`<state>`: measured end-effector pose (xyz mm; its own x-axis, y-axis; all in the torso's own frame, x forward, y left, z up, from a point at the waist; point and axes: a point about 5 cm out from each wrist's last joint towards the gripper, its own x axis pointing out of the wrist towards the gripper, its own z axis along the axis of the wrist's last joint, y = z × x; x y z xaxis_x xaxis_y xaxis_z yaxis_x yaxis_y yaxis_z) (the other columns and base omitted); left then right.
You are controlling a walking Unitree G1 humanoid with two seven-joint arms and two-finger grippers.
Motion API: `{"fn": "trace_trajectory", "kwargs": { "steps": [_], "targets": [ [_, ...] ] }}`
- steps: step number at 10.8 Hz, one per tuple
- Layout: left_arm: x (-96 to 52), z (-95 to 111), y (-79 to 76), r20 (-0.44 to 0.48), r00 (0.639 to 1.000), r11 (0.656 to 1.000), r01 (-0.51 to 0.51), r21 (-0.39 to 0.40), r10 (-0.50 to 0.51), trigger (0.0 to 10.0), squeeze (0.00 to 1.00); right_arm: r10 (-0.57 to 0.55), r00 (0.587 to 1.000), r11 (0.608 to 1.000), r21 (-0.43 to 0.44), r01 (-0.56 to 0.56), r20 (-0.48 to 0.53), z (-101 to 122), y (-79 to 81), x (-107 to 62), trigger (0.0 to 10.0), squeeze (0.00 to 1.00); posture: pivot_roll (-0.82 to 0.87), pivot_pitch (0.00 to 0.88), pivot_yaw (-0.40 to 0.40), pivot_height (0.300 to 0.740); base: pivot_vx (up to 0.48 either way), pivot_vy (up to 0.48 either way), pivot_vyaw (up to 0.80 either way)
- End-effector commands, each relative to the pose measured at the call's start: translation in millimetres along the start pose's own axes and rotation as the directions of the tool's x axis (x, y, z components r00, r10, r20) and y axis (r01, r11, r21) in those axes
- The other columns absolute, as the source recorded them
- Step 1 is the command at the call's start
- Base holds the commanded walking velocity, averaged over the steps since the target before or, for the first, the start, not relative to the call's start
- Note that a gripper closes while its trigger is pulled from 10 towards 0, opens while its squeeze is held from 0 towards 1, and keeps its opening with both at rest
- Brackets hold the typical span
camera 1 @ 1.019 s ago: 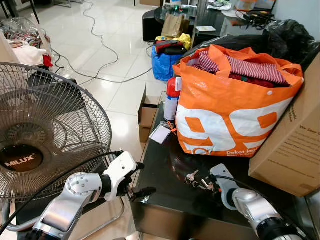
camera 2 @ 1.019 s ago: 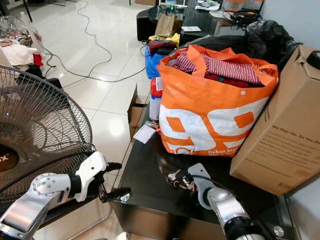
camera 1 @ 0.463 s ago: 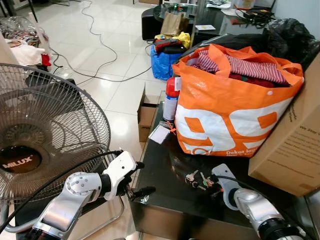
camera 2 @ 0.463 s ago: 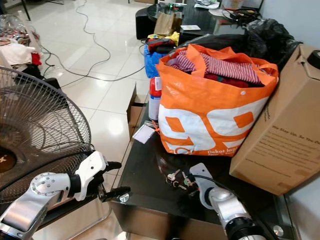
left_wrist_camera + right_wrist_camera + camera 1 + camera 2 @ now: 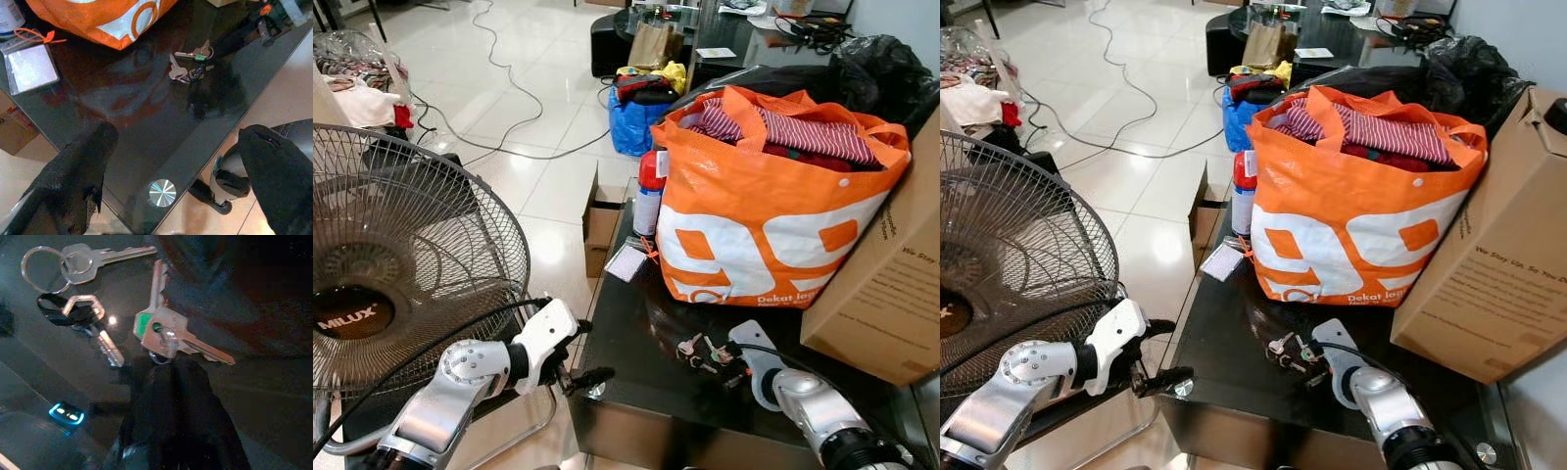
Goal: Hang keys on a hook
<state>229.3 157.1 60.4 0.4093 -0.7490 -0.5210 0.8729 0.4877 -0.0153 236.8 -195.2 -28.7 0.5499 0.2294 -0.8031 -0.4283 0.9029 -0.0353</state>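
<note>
Right wrist view: right gripper point(image 5: 168, 367) fingertips come together at the bows of two keys in the bunch of keys point(image 5: 117, 313), seemingly pinching the ring there, though the dark fingers blur into one mass so a firm grip is not certain. Keys lie flat on the black glass table point(image 5: 636, 382), one with a green cap, one on a separate ring with a black loop, spread out just beyond the fingertips. Head views put the keys point(image 5: 700, 351) near the table's front edge, just in front of the orange bag point(image 5: 769, 206) stuffed with striped clothes, cardboard box point(image 5: 891, 264) to its right. Left gripper point(image 5: 578, 352) hangs off the table's front-left corner, fingers spread wide, holding nothing, beside the fan point(image 5: 401, 264). Step in hand looks like the pickup of the keys; hanging not started, no hook visible anywhere. Next move probably needs a confirmed pinch on the ring, a straight lift so loose keys don't snag or slip off, then turning to find a hook.
</note>
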Motion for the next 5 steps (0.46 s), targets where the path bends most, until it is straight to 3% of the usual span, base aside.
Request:
{"fn": "trace_trajectory", "kwargs": {
  "steps": [1, 3, 5],
  "targets": [
    [0.2, 2.2, 1.4, 0.004, 1.0, 1.0, 0.0, 0.021, 0.0, 10.0, 0.0, -0.01, 1.0, 0.999, 0.033, 0.009, 0.018, 0.4, -5.6, -4.3, 10.0, 1.0, -0.02, 0.0, -0.037, 0.74, 0.0, 0.0, 0.0],
    [0.0, 1.5, 2.1, 0.006, 1.0, 1.0, 0.002, 0.023, -0.002, 10.0, 0.0, 0.026, 0.998, 0.998, 0.048, -0.029, 0.064, 5.6, -2.1, -7.0, 10.0, 1.0, -0.02, 0.0, -0.034, 0.74, 0.0, 0.0, 0.0],
    [1.4, 1.3, 2.6, 0.005, 1.0, 1.0, 0.005, 0.025, -0.005, 10.0, 0.0, -0.014, 0.996, 1.0, 0.018, 0.012, 0.089, 11.6, -0.6, -5.1, 10.0, 1.0, -0.02, 0.0, -0.032, 0.74, 0.0, 0.0, 0.0]
  ]
}}
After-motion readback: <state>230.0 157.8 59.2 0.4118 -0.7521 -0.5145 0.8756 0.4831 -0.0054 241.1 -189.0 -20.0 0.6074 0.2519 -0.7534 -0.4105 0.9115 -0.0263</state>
